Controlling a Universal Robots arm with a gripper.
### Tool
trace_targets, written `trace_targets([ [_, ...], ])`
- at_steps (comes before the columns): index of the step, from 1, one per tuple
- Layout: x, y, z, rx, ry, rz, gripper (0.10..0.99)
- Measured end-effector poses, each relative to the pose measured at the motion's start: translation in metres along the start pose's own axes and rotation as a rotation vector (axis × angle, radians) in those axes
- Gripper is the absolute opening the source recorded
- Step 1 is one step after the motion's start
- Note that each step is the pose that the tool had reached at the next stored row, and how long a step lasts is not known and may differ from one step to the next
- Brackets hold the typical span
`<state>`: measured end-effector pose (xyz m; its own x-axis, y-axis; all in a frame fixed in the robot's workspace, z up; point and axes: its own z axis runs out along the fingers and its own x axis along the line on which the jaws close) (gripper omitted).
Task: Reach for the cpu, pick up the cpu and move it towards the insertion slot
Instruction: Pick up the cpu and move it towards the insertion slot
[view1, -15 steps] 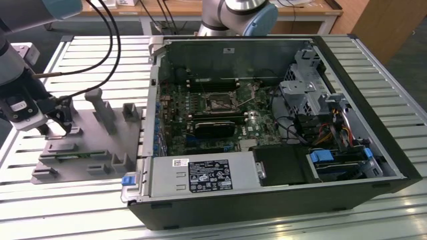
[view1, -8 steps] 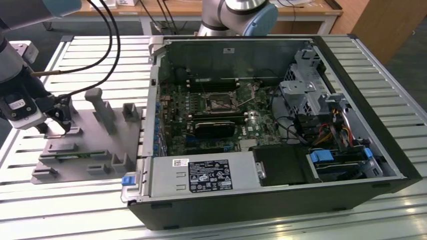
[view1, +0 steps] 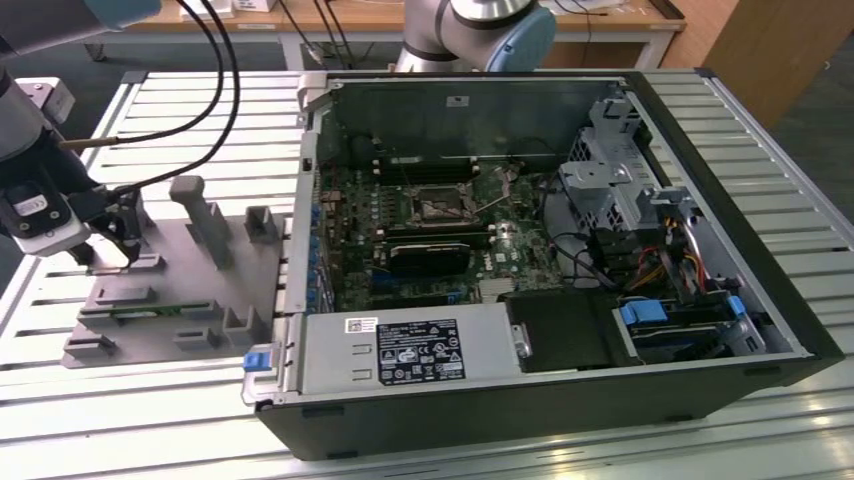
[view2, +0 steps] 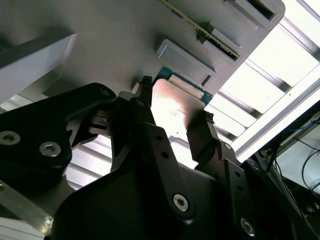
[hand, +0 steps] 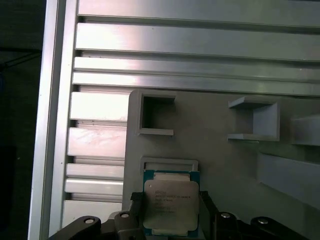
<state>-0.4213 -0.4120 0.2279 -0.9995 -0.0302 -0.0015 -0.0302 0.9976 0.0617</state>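
Gripper (hand: 170, 198) low over grey fixture (view1: 187, 290) at exterior view's left; jaws spread widely, holding cpu (hand: 171, 210) above fixture.

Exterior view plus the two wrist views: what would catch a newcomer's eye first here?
The open computer case dominates the exterior view, its motherboard exposed with the insertion slot near the middle. At that view's left, the end effector hangs low over the grey fixture plate. In the first wrist view, the shiny cpu is held above that plate by the end effector.
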Motion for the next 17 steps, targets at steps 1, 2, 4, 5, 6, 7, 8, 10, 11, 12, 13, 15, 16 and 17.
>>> trace_targets([
  [1,0.0000,0.0000,-0.0006,0.000,0.0001,0.000,0.529],
  [2,0.0000,0.0001,-0.0012,0.000,0.0001,0.000,0.529],
  [4,0.0000,0.0001,-0.0022,0.000,0.0000,0.000,0.529],
  [5,0.0000,0.0002,-0.0026,0.000,0.0000,0.000,0.529],
  [6,0.0000,0.0002,-0.0030,0.000,0.0000,0.000,0.529],
  [7,0.0000,0.0002,-0.0035,0.000,0.0001,0.000,0.529],
  [8,0.0000,0.0002,-0.0039,0.000,0.0000,0.000,0.529],
  [10,0.0000,0.0003,-0.0047,0.000,0.0000,0.000,0.529],
  [11,0.0000,0.0003,-0.0051,0.000,0.0000,0.000,0.529],
  [12,0.0000,0.0003,-0.0055,0.000,0.0000,0.000,0.529],
  [13,0.0000,0.0004,-0.0059,0.000,0.0001,0.000,0.529],
  [15,0.0000,0.0004,-0.0067,0.000,0.0001,0.000,0.529],
  [16,0.0000,0.0004,-0.0070,0.000,0.0000,0.000,0.529],
  [17,0.0000,0.0004,-0.0074,0.000,0.0000,0.000,0.529],
])
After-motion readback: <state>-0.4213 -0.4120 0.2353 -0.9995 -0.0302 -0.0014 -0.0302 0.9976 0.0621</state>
